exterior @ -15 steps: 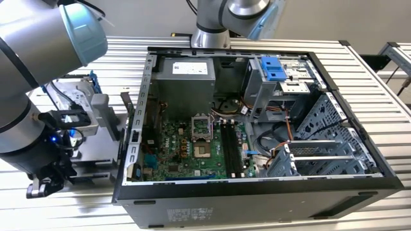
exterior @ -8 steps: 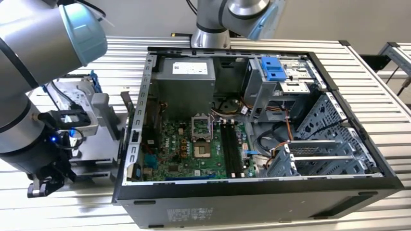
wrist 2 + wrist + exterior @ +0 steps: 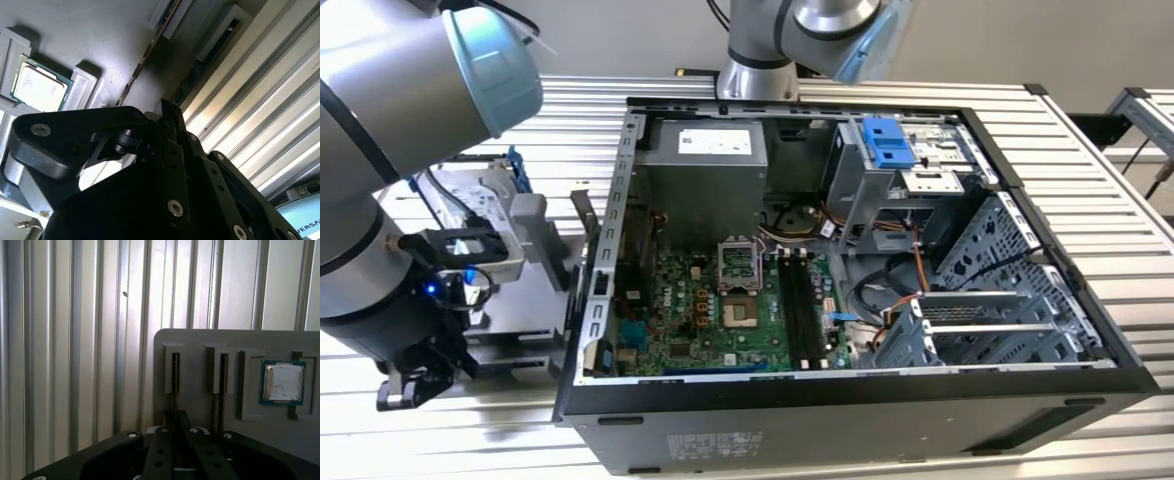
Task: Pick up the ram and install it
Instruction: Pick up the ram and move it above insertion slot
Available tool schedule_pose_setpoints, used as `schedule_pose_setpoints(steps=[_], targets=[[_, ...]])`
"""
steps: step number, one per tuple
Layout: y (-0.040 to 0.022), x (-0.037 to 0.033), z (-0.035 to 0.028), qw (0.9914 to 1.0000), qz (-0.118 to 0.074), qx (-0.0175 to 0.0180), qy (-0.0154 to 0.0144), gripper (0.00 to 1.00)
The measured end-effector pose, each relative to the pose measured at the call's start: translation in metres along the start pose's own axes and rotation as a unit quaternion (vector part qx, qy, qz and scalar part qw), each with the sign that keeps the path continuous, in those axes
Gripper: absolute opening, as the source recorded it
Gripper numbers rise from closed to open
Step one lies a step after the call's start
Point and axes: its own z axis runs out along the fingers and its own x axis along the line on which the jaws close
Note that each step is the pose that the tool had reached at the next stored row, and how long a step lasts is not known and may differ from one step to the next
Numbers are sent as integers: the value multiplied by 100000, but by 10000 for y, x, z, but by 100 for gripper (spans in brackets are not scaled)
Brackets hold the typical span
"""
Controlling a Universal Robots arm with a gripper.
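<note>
Where the ram (image 3: pixel 175 375) stands in its holder (image 3: pixel 200 340), the gripper (image 3: pixel 176 415) hangs just beside it.
Whether it grips: cannot tell.

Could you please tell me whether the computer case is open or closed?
Open: the computer case has no side panel on, and the motherboard inside is exposed.
</note>
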Motion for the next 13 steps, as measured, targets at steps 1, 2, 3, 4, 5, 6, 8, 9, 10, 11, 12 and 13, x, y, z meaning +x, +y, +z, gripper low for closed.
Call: schedule_pose_setpoints(steps=[1, 2, 3, 4, 5, 6, 8, 9, 10, 11, 12, 13], targets=[[0, 0, 0, 100000, 2, 0, 1, 0], [1, 0, 0, 100000, 3, -1, 0, 0], [2, 0, -2, 100000, 73, 0, -2, 0], [3, 0, -18, 100000, 260, -1, -2, 0], [3, -1, -50, 99998, 582, 5, -9, 0], [2, -2, -95, 99998, 593, 15, -12, 0], [4, -4, -185, 99998, 601, 5, -3, 0], [4, -5, -230, 99998, 602, 14, -12, 0], [5, -5, -276, 99998, 600, 7, -5, 0], [5, -6, -321, 99998, 594, 10, -7, 0], [5, -7, -368, 99998, 594, 11, -6, 0], [6, -8, -414, 99998, 594, 7, -4, 0]])
